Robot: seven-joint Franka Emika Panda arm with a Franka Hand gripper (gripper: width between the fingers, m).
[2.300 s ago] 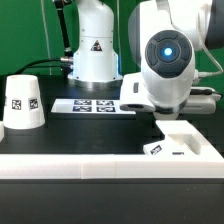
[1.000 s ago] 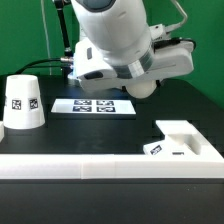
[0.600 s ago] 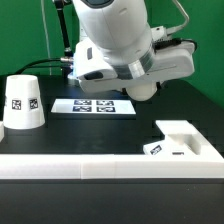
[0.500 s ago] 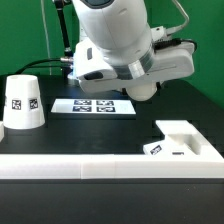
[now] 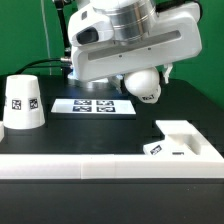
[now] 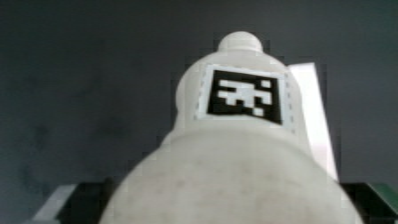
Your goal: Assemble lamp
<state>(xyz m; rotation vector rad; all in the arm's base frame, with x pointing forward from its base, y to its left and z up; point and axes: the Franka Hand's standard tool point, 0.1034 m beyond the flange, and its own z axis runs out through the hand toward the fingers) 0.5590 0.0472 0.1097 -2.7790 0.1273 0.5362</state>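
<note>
My gripper [image 5: 142, 76] is shut on the white ball-shaped bulb [image 5: 146, 86] and holds it in the air above the dark table, between the marker board and the base. In the wrist view the bulb [image 6: 228, 150] fills the picture, its square tag facing the camera and its narrow tip pointing away; the gripper [image 6: 217, 205] shows only as dark fingers [image 6: 71, 206] at its sides. The tapered shade [image 5: 22, 103] stands at the exterior view's left. The low angular base [image 5: 186, 139] lies at the exterior view's right.
The marker board [image 5: 94, 105] lies flat behind the held bulb. A long white rail [image 5: 90, 163] runs along the front of the table. The arm's own base [image 5: 92, 55] stands at the back, before a green backdrop.
The hand has left the base side, moving toward the exterior view's left and up. In the last half second it tilted, with the bulb still hanging beneath it.
</note>
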